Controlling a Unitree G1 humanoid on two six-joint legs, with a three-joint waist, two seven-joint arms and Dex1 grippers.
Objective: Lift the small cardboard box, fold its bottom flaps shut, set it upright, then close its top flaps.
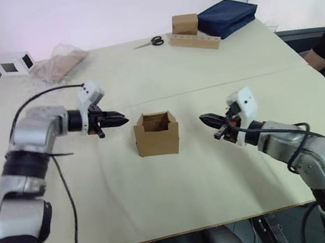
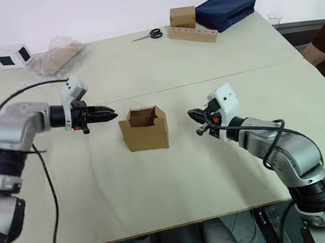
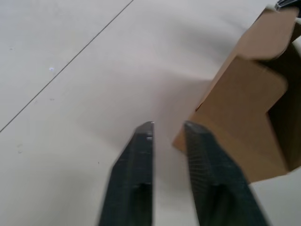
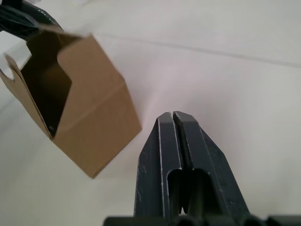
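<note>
The small cardboard box (image 1: 157,134) stands on the table (image 1: 182,200) at frame centre, open end up, top flaps (image 1: 155,119) raised, so both arms have clear side access. No contact yet.

L gripper (image 1: 119,121), left of centre, points at the box's near wall; fingers (image 3: 136,174) narrow, a slim gap between tips, holding nothing. R gripper (image 1: 208,120), right of centre, mirrors it; fingers (image 4: 181,141) pressed together, empty.

Judgement: opposed approach suits pinching or pressing the box from both sides for the lift. Bottom flaps lie under the box, so cannot tell their state.

Scissors (image 1: 153,41), navy pouch (image 1: 227,17), white box (image 1: 16,63) sit along the upper edge, well apart from the work zone.
</note>
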